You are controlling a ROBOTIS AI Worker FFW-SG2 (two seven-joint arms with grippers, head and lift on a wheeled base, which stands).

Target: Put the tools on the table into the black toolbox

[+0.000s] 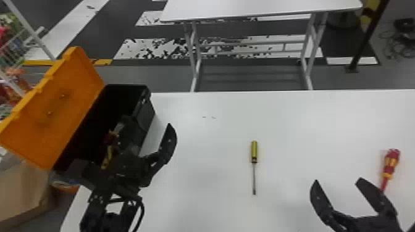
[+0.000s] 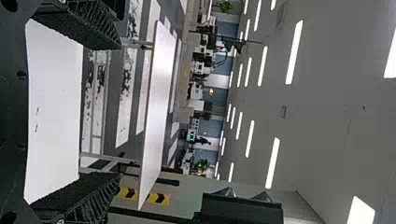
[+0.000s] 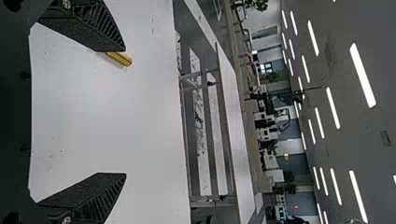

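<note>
You have two left: yellow screwdriver well inside worktop's far edge, red screwdriver toward right edge; left gripper, right gripper spread, empty; black toolbox maybe part-filled.

Beyond the front tabletop stands a second white table on a pale metal frame. Under it runs a dark floor with white patches, many of them flecked with black, and a yellow stripe lies farther left. At the head view's left edge are pale metal bars with blurred red and green items behind them, and lower down a brown cardboard box. On the right a dark post rises near a loose tangle of cables. Both wrist views take in a grey ceiling with long lit lamps; the right one also catches a green plant.
</note>
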